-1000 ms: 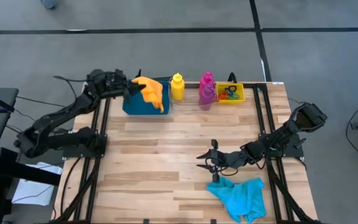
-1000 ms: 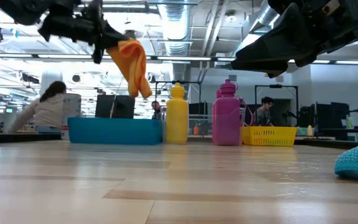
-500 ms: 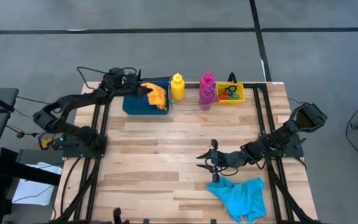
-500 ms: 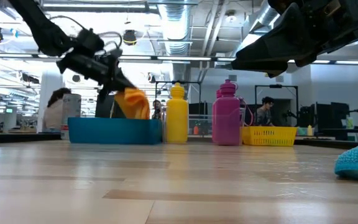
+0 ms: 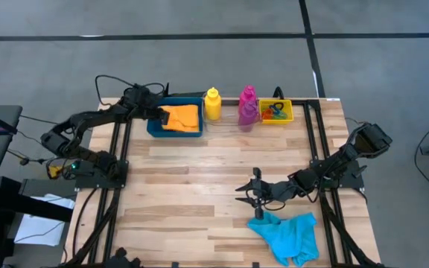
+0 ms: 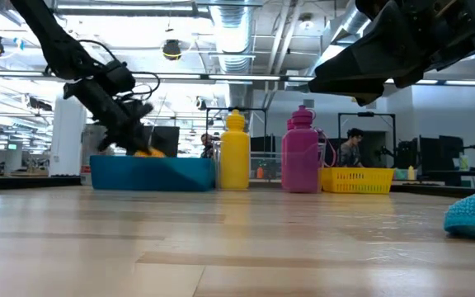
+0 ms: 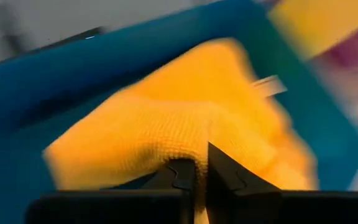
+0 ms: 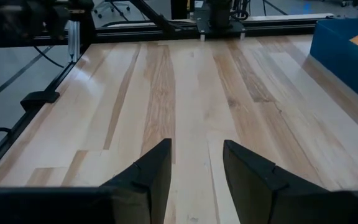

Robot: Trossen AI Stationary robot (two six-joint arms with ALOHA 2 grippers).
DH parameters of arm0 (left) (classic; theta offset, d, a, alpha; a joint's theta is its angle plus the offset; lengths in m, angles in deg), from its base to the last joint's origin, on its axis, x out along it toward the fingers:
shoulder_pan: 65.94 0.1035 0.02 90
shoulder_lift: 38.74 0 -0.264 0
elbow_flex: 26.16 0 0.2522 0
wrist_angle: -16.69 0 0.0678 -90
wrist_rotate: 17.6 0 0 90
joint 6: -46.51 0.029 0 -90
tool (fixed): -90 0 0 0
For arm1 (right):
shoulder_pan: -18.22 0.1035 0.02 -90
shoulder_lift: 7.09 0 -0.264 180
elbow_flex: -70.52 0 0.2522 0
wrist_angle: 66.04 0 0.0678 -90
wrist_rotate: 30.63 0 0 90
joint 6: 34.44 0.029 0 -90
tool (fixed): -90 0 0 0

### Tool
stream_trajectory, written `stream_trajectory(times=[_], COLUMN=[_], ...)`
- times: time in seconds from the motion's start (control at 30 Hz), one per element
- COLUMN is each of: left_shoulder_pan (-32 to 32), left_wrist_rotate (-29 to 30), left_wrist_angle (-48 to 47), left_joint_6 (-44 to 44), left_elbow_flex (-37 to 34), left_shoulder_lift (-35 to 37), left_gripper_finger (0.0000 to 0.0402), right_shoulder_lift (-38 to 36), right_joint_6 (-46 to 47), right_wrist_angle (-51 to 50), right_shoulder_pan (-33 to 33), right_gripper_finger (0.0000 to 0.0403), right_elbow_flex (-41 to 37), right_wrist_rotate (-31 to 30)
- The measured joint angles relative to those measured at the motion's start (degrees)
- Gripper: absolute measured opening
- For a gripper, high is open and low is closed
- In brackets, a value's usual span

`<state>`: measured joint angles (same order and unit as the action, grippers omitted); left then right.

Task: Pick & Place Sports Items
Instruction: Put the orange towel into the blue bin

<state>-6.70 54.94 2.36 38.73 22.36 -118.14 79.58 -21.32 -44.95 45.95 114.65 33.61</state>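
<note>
The orange cloth point(image 5: 182, 118) lies spread inside the blue tray point(image 5: 155, 128) at the table's far left; it also shows in the left wrist view point(image 7: 185, 124). My left gripper point(image 5: 157, 113) is low in the tray's left end, shut on the cloth. My right gripper point(image 5: 249, 195) is open and empty above the table, just beyond the cyan cloth point(image 5: 289, 236). The yellow bottle point(image 5: 212, 104) and the magenta bottle point(image 5: 247, 106) stand right of the tray. The small coloured rings point(image 5: 275, 112) lie in the yellow bin point(image 5: 287, 117). The purple bottle is in view. My left gripper pinches a raised fold of the orange cloth point(image 7: 188, 158) between its two fingers, at the cloth's left edge. The fingers come slanting down from the table's left. The rest of the cloth lies slack on the tray floor.
People and desks show in the room beyond the far edge in the low view. Bare wood point(image 5: 199, 179) lies in the table's middle and at its near left.
My left gripper has gone down into the blue tray and drawn back toward its left end, still shut on the orange cloth. The cloth, which hung bunched above the tray's right end, now lies spread on the tray floor.
</note>
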Motion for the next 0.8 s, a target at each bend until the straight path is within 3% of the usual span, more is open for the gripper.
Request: stream_trajectory(times=[0.2,0.8], left_shoulder_pan=[-0.1,-5.9], left_wrist_rotate=[12.9,12.7], left_wrist_angle=[-9.1,-13.7], left_joint_6=[3.3,0.4], left_elbow_flex=[0.0,0.0], left_shoulder_lift=[0.3,1.2], left_gripper_finger=[0.0050,0.0202], right_shoulder_lift=[0.0,0.0], right_joint_6=[0.2,0.4], right_wrist_angle=[0.0,0.0], right_shoulder_pan=[0.0,0.0], right_gripper_finger=[0.0138,0.0138], right_elbow_flex=[0.0,0.0], right_wrist_rotate=[0.0,0.0])
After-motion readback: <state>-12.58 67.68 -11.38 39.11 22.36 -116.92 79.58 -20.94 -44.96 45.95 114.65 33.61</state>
